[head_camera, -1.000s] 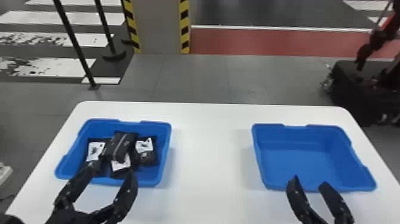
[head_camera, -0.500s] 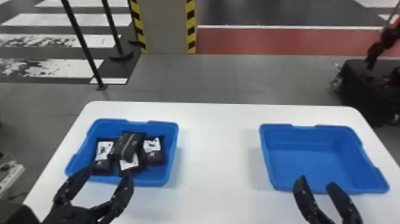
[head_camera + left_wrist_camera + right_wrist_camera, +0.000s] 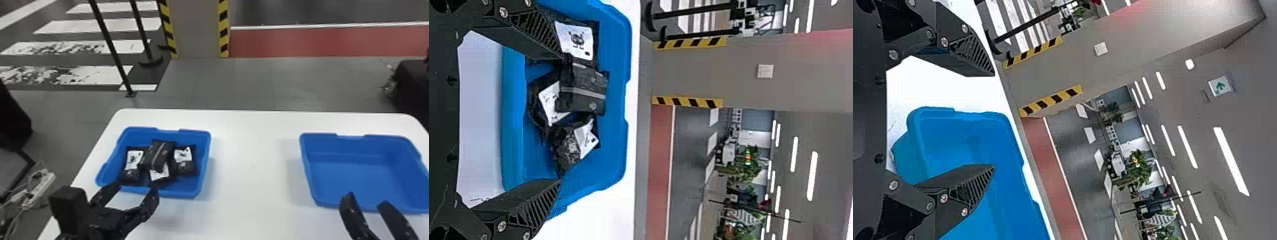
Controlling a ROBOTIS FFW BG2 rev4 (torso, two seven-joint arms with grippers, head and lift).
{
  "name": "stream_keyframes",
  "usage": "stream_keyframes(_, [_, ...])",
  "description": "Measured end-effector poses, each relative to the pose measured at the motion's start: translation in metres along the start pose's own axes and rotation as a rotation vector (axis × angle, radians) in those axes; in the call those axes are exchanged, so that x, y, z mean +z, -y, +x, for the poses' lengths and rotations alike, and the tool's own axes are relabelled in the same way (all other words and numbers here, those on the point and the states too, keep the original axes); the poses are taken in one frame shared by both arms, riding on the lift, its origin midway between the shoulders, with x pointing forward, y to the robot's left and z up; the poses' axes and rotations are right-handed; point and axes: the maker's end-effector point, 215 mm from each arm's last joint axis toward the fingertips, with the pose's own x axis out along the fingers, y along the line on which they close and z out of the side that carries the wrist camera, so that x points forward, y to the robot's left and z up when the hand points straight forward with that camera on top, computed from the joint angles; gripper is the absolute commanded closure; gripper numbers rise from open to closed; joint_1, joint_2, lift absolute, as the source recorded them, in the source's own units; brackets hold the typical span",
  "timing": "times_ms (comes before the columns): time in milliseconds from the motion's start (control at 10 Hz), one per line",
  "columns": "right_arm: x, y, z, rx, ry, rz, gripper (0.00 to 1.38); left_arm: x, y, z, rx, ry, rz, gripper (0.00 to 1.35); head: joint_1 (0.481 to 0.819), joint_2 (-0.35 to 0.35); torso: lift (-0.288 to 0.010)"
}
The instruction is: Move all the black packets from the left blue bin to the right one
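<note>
Left tool (image 3: 135,189) is wide open, holding nothing, at the near edge of the left blue bin (image 3: 206,159). Four black packets (image 3: 159,153) are piled in there, one on top. Right tool (image 3: 366,199)'s open a bit less, also empty, by the right blue bin (image 3: 354,178). Both bins sit on a white desk (image 3: 252,178).

White table (image 3: 249,194) on grey floor (image 3: 236,86). Beyond it, a grey pillar (image 3: 198,28), corners banded yellow and black (image 3: 224,35); white square plate (image 3: 765,71) on its face. Left of pillar: two slim black posts (image 3: 110,44), white painted stripes (image 3: 108,26). Right of pillar: red floor strip (image 3: 319,41), white line along its far edge. Head view, lower left: power strip (image 3: 40,188) near the table. Right wrist view: green plants (image 3: 1139,170), ceiling lights (image 3: 1230,160), green arrow sign (image 3: 1220,86).
</note>
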Motion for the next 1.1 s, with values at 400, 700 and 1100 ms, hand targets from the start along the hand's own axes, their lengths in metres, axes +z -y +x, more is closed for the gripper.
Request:
stream_keyframes(400, [0.000, -0.002, 0.000, 0.004, -0.001, 0.007, 0.40, -0.009, -0.031, 0.062, 0.009, -0.057, 0.043, 0.14, 0.695, 0.166, -0.110])
stream_keyframes(700, [-0.002, -0.005, 0.000, 0.010, -0.003, 0.012, 0.40, -0.014, -0.052, 0.109, 0.013, -0.095, 0.063, 0.14, 0.695, 0.182, -0.110])
stream_keyframes(1100, [-0.003, -0.007, 0.002, 0.018, -0.003, 0.017, 0.40, -0.024, -0.047, 0.159, -0.079, -0.182, 0.067, 0.31, 0.695, 0.163, -0.110])
